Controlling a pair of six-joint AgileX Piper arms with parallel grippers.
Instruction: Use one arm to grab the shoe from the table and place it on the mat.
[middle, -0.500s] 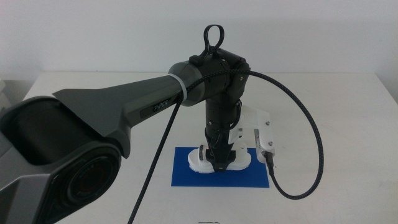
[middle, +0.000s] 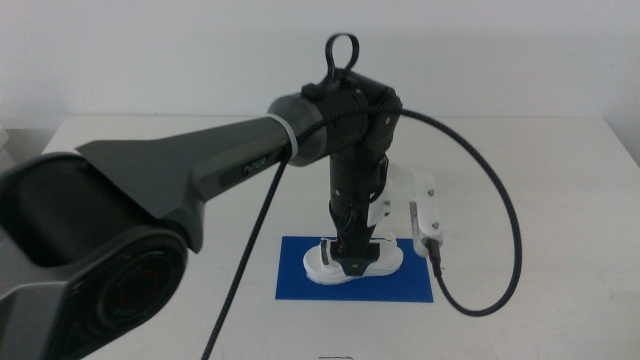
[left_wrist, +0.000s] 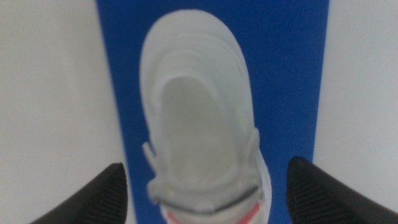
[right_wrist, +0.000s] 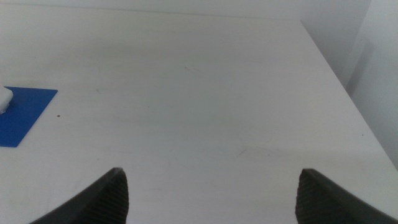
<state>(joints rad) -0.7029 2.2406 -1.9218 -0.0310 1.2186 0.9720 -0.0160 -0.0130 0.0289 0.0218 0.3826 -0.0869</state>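
The white shoe (middle: 385, 262) lies flat on the dark blue mat (middle: 300, 285) at the near middle of the white table (middle: 520, 160). The left arm reaches in from the left, and its gripper (middle: 352, 262) points down right over the shoe's straps. In the left wrist view the shoe (left_wrist: 199, 124) rests on the mat (left_wrist: 286, 74), with a red strap at the picture's bottom. The left gripper (left_wrist: 206, 180) is open, its jaws wide apart on either side of the shoe and clear of it. The right gripper (right_wrist: 211, 186) is open and empty over bare table.
A black cable (middle: 500, 210) loops from the left wrist out to the right and down to the white camera mount (middle: 420, 210). The right wrist view shows the mat's corner (right_wrist: 22, 115) and the table's far edge (right_wrist: 329, 62).
The left gripper has risen slightly above the shoe. The shoe stays on the mat.
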